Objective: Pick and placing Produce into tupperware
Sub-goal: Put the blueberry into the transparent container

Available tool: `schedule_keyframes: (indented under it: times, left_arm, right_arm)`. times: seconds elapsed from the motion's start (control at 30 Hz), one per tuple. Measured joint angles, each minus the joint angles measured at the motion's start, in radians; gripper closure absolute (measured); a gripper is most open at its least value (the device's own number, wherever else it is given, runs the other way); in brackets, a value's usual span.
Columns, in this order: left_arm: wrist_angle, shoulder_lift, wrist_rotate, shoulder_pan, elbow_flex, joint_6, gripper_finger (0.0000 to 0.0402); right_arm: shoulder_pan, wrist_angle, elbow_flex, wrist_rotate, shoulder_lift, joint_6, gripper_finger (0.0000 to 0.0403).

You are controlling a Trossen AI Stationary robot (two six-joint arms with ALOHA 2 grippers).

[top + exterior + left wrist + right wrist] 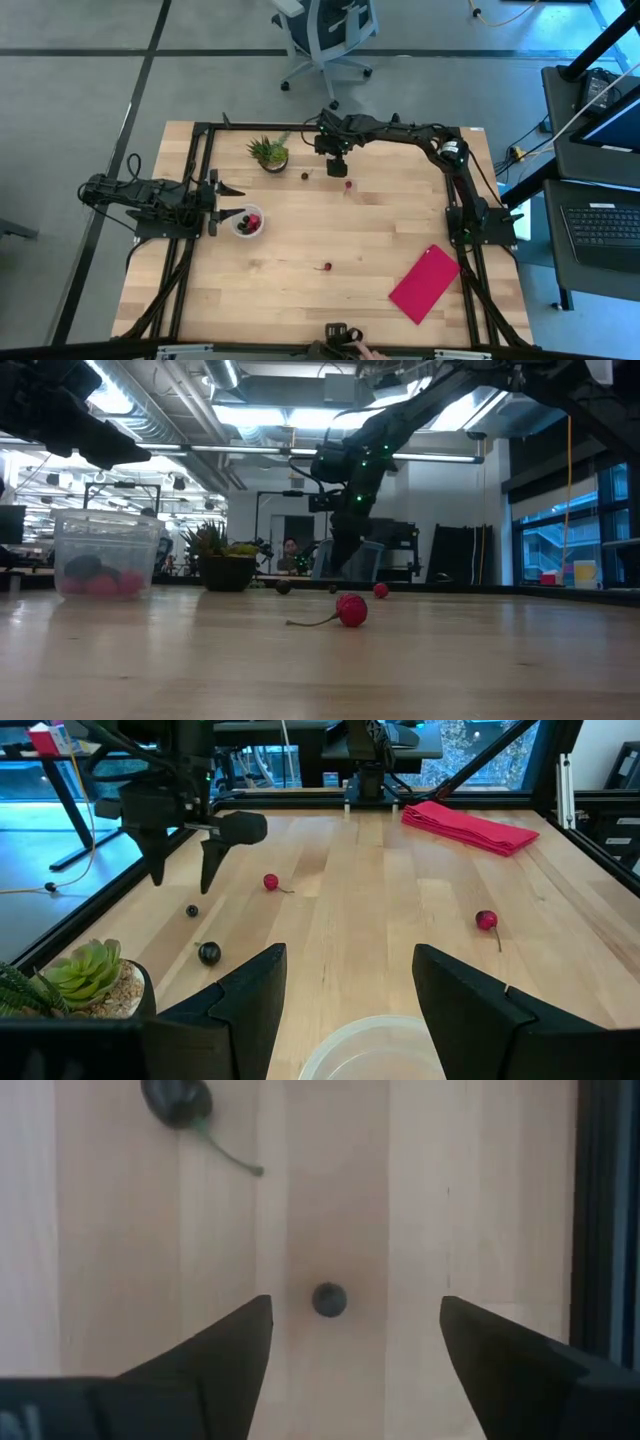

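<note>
Pale wood planks are making up the table [300, 300], which is carrying only a few scattered things. A potted succulent [269, 153] is sitting near the far edge, with a dark cherry [305, 176] lying just beside it and a tiny dark berry [329, 1299] resting on the boards near that. The right gripper [337, 169] is hanging over this far strip, its fingers spread wide with nothing between them, and in its wrist view the tiny berry is lying on the wood between the fingertips. A red cherry [347, 184] is lying just beside that gripper, toward the middle. Another red cherry [327, 267] is lying alone in the open middle, well apart from everything. A flat pink-red piece [425, 283] is lying toward the right edge. The tupperware [248, 222] is standing near the left edge, with red and dark produce [98, 577] inside. The left gripper [224, 204] is hovering just beside it, fingers spread and empty. A black frame [198, 160] is running around the table's edges.
</note>
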Motion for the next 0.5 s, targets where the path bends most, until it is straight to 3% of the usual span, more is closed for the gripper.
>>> schedule_keyframes:
  times: [0.5]
  left_arm:
    - [0.0,0.0,0.0,0.0,0.0,0.0,0.019]
  right_arm:
    - [-0.001,-0.01,0.0,0.0,0.027,-0.086,0.0114]
